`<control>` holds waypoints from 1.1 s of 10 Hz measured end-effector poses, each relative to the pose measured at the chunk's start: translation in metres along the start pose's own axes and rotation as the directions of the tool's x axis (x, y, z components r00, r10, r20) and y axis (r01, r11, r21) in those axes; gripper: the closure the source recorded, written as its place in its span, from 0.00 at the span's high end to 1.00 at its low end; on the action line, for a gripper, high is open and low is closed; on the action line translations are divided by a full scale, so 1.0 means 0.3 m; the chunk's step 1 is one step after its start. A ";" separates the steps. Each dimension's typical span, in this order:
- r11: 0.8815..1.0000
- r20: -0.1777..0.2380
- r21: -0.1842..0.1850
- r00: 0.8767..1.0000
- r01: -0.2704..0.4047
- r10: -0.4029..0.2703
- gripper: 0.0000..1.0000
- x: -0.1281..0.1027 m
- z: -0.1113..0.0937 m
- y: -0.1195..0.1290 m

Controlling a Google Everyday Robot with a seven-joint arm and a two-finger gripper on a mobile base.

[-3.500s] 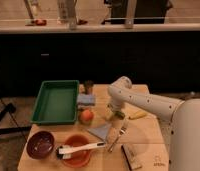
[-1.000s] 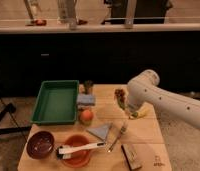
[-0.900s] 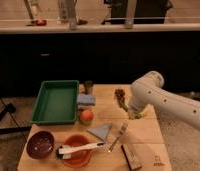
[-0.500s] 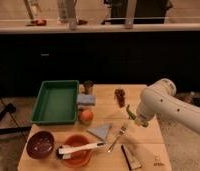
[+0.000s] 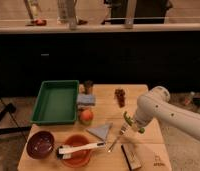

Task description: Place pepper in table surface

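Note:
The pepper (image 5: 128,120), small, curved and green, shows at the lower tip of my white arm, well above the table surface (image 5: 143,145), a light wooden top. My gripper (image 5: 134,125) is at that tip, over the right middle of the table, closed on the pepper; the arm covers most of it. The pepper hangs in the air, not resting on the wood.
A green tray (image 5: 55,102) lies at the left. A peach (image 5: 86,116), a blue sponge (image 5: 86,99), a grey napkin (image 5: 101,131), a fork (image 5: 114,142), a dark red bunch (image 5: 120,95), a brown bowl (image 5: 41,144), an orange plate (image 5: 78,152) and a brown bar (image 5: 130,156) lie around.
My arm has swung right and toward the front of the table, bringing its tip with the green pepper up near the fork. The other objects have not moved.

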 end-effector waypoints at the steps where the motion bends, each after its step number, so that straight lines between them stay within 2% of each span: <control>1: 1.000 -0.003 0.004 1.000 0.000 0.000 0.00 0.006 0.000 -0.004; 6: 1.000 -0.003 0.002 1.000 -0.001 0.001 0.00 0.005 0.001 -0.003; 7: 1.000 -0.005 -0.002 1.000 -0.020 0.020 0.00 0.022 0.002 -0.002; 11: 0.994 -0.017 -0.015 0.994 -0.111 0.110 0.00 0.208 0.033 -0.030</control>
